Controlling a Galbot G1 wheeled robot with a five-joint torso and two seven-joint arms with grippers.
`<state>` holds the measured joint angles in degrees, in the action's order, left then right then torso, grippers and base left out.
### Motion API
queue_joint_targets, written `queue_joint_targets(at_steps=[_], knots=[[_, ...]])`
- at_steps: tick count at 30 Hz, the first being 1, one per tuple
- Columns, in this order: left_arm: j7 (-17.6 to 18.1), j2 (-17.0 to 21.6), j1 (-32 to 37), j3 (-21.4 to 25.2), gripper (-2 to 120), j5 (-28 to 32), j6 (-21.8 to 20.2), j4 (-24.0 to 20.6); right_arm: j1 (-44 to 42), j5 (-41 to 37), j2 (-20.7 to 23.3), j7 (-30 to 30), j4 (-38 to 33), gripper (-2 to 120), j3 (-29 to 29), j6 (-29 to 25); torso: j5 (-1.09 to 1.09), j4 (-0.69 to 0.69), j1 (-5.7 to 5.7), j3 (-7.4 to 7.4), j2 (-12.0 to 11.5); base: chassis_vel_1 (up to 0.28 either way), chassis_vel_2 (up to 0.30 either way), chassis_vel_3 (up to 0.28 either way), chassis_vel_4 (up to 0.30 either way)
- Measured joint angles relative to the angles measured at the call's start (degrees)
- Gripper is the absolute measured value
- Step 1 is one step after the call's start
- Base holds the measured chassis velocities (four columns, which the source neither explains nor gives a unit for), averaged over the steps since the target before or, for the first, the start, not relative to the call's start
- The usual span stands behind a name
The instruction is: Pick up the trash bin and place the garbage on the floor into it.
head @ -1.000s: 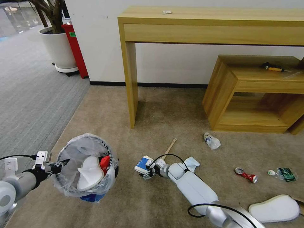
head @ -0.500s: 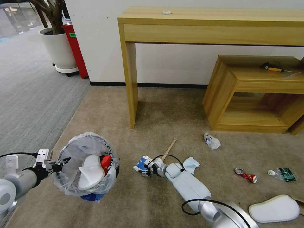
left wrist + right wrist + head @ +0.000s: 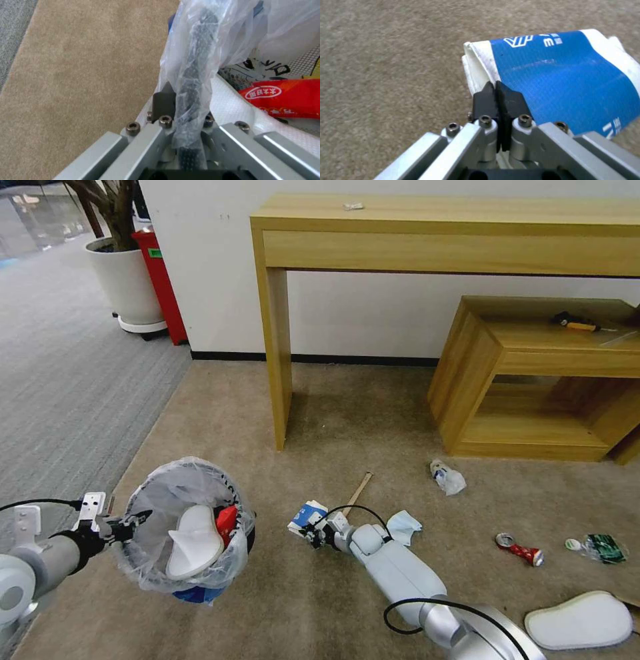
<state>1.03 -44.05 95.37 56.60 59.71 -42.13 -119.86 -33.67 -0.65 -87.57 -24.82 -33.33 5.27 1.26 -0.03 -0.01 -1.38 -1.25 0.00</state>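
Carpet point(image 3: 333, 407), beige-tan, is the ground of the head view, and the tall wooden console table point(image 3: 440, 227) serves as landmark. Well in front of the table's left leg and off to the left, the left gripper point(image 3: 137, 521) clamps the rim of the trash bin point(image 3: 187, 527), which hangs tilted clear of the carpet. Inside the bag-lined bin lie a white foam insole point(image 3: 193, 543) and a red wrapper point(image 3: 227, 520). In front of the same leg, the right gripper point(image 3: 310, 531) is pinched on a flattened blue paper cup point(image 3: 305, 515) low over the carpet. Beside that arm lie a wooden stick point(image 3: 357, 491) and a pale mask point(image 3: 403, 527). Farther right, in front of the low wooden shelf, lie a crumpled clear bottle point(image 3: 447, 477), a crushed red can point(image 3: 519, 549), a crushed bottle with a green label point(image 3: 603, 547) and a second insole point(image 3: 579, 620).

From the left wrist, the left gripper point(image 3: 186, 110) has its jaws closed narrow over the bin's black mesh rim point(image 3: 196, 65) and its plastic liner, with the red wrapper point(image 3: 283, 97) just inside.

From the right wrist, the black fingertips point(image 3: 488, 98) of the right gripper point(image 3: 498, 96) press together on the white edge of the blue cup point(image 3: 566, 82), above the carpet point(image 3: 386, 62).
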Motion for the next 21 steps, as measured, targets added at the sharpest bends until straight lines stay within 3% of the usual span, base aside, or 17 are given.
queue_joint_targets(at_steps=[11, 21], knots=[[-0.05, 0.34, -0.39, -0.29, 0, 0.15, 0.00, -0.28, -2.99, -1.19, 3.33, 2.60, -8.86, 0, -1.39, 0.33, 0.00, 0.01, 0.00, 0.00, 0.00, 0.000, 0.000, 0.000, 0.000], [-0.06, 1.10, -1.32, -1.36, 0, 0.31, 0.00, -0.30, -6.25, -4.50, 7.94, 4.39, -24.51, 0, -3.47, 2.09, 0.02, 0.01, 0.00, 0.00, 0.00, 0.000, 0.000, 0.000, 0.000]])
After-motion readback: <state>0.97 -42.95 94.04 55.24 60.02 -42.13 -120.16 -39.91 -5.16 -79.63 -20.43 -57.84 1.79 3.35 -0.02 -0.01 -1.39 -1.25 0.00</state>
